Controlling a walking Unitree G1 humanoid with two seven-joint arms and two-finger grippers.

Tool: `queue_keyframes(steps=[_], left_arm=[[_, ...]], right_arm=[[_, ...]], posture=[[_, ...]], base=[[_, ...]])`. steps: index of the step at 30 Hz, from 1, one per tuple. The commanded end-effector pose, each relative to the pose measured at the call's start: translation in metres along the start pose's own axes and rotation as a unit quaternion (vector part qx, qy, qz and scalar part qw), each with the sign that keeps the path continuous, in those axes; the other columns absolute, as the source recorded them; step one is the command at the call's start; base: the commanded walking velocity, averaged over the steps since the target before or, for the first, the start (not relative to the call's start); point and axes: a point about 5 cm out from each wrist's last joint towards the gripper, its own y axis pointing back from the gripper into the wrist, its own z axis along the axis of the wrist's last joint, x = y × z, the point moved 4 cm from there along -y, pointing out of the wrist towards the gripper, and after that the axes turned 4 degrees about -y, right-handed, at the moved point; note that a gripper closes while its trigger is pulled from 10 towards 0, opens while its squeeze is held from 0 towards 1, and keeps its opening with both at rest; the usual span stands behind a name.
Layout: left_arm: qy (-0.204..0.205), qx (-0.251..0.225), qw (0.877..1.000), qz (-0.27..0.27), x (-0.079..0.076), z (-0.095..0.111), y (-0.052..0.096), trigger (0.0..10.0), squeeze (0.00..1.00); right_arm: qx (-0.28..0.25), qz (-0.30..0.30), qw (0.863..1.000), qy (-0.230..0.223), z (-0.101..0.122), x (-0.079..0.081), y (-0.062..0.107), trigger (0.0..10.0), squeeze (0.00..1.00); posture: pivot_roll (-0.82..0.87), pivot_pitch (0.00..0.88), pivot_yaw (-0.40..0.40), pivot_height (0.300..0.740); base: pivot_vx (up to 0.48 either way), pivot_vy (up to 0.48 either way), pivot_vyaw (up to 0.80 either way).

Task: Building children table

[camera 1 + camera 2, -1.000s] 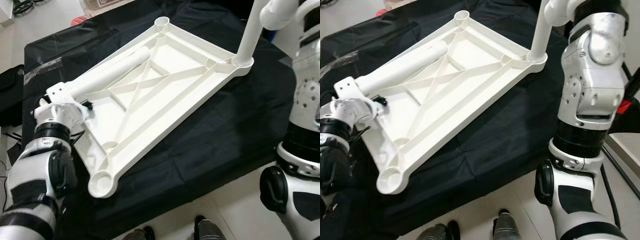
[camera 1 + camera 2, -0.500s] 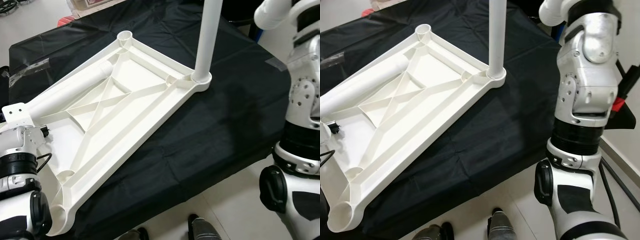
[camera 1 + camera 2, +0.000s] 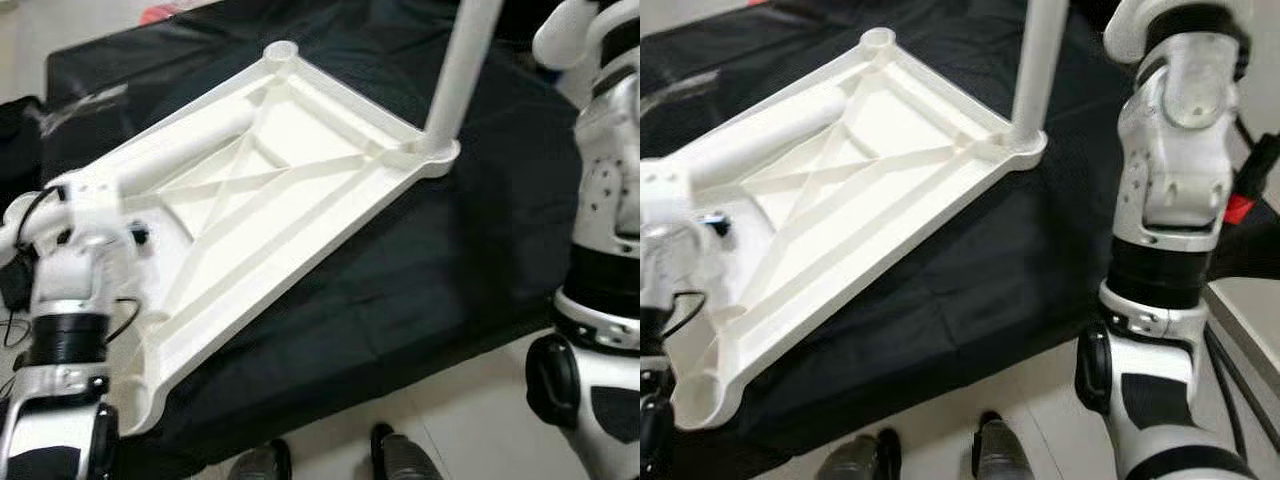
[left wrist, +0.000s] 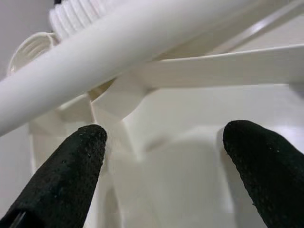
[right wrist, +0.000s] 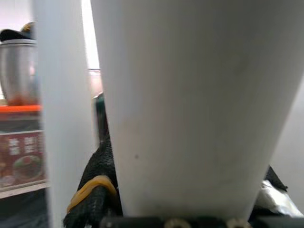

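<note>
Tabletop [image 3: 270, 190], white plastic, lay underside-up w/ its ribs showing on a black cloth [image 3: 460, 250] over the surface. L pincer [image 4: 164, 156] had its two black fingers [image 4: 71, 166] spread wide, nothing between them, hovering just above the tabletop's ribbed underside near one corner socket. A loose white leg [image 3: 170, 160] lay slantwise across the tabletop, just beside the L wrist, its ribbed end toward that corner in the L wrist view. L arm [image 3: 70, 300] came in at the near-left end of the tabletop.

R pincer: fingers apart; its wrist view was blocked up close by a white tube [image 5: 199, 104], w/ its black fingers, one with a yellow band [image 5: 90, 187], on either side. R arm [image 3: 1170, 200] rose at the right, well apart from the L. A second leg [image 3: 455, 75] stood near-upright, slightly tilted, in the far-right corner socket of the tabletop. Far-left corner socket [image 3: 280, 50] was open. A person's feet [image 3: 920, 460] showed on pale floor [image 3: 480, 430] below the cloth's edge.
</note>
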Motion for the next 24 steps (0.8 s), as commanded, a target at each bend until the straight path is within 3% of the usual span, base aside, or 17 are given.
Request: queue_keyframes(steps=[1,4,8,11,12,13,14,15,17,18,20,21,22,23,24], left_arm=[[-0.007,0.020,1.000,-0.017,-0.008,-0.002,0.005,10.0,0.00],[-0.010,0.022,0.999,-0.022,-0.013,0.005,0.012,10.0,0.00],[-0.011,-0.016,0.999,-0.042,-0.021,0.025,0.028,10.0,0.00],[-0.014,-0.027,0.998,-0.047,-0.023,0.029,0.031,10.0,0.00],[-0.016,-0.078,0.995,-0.060,-0.030,0.044,0.039,10.0,0.00],[-0.016,-0.078,0.995,-0.060,-0.030,0.044,0.039,10.0,0.00],[-0.011,-0.140,0.986,-0.085,-0.041,0.060,0.050,10.0,0.00],[-0.011,-0.140,0.986,-0.085,-0.041,0.060,0.050,10.0,0.00],[-0.013,-0.241,0.964,-0.110,-0.054,0.085,0.071,10.0,0.00],[-0.015,-0.275,0.956,-0.106,-0.056,0.093,0.078,10.0,0.00],[-0.015,-0.275,0.956,-0.106,-0.056,0.093,0.078,10.0,0.00],[-0.018,-0.303,0.947,-0.102,-0.056,0.100,0.084,10.0,0.00],[-0.015,-0.324,0.941,-0.098,-0.056,0.105,0.088,10.0,0.00],[-0.015,-0.324,0.941,-0.098,-0.056,0.105,0.088,10.0,0.00],[-0.025,-0.355,0.930,-0.096,-0.056,0.111,0.096,10.0,0.00]], right_arm=[[-0.015,-0.002,1.000,0.005,0.004,-0.001,0.002,10.0,0.00],[-0.015,-0.002,1.000,0.003,0.004,0.000,0.002,10.0,0.00],[-0.023,-0.013,1.000,0.013,0.005,-0.003,0.001,10.0,0.00],[-0.026,-0.018,0.999,0.017,0.006,-0.005,0.001,10.0,0.00],[-0.039,-0.045,0.997,0.043,0.011,-0.014,0.000,10.0,0.00],[-0.039,-0.045,0.997,0.043,0.011,-0.014,0.000,10.0,0.00],[-0.054,-0.078,0.992,0.081,0.017,-0.026,0.000,10.0,0.00],[-0.054,-0.078,0.992,0.081,0.017,-0.026,0.000,10.0,0.00],[-0.089,-0.142,0.973,0.161,0.033,-0.047,0.001,10.0,0.00],[-0.108,-0.154,0.964,0.187,0.041,-0.049,0.001,10.0,0.00],[-0.108,-0.154,0.964,0.187,0.041,-0.049,0.001,10.0,0.00],[-0.121,-0.152,0.962,0.191,0.046,-0.048,0.001,10.0,0.00],[-0.128,-0.126,0.969,0.172,0.048,-0.038,0.001,10.0,0.00],[-0.128,-0.126,0.969,0.172,0.048,-0.038,0.001,10.0,0.00],[-0.143,-0.089,0.976,0.140,0.052,-0.024,0.002,10.0,0.00]], posture=[[0.14,0.258,0.021,0.740],[0.14,0.258,0.021,0.740],[0.15,0.256,0.019,0.740],[0.15,0.256,0.019,0.740],[0.14,0.251,0.014,0.740],[0.14,0.251,0.014,0.740],[0.14,0.247,0.014,0.740],[0.14,0.247,0.014,0.740],[0.14,0.240,0.010,0.740],[0.14,0.233,0.009,0.740],[0.14,0.233,0.009,0.740],[0.14,0.228,0.014,0.740],[0.14,0.220,0.014,0.740],[0.14,0.220,0.014,0.740],[0.14,0.210,0.017,0.740]], base=[[0.000,0.000,0.00],[0.000,0.000,0.00],[0.000,0.000,0.00],[0.000,0.000,0.00],[0.000,0.000,0.00],[0.000,0.000,0.00],[0.000,0.000,0.00],[0.000,0.000,0.00],[0.000,0.000,0.00],[0.000,0.000,0.00],[0.000,0.000,0.00],[0.000,0.000,0.00],[0.000,0.000,0.00],[0.000,0.000,0.00],[0.000,0.000,0.00]])
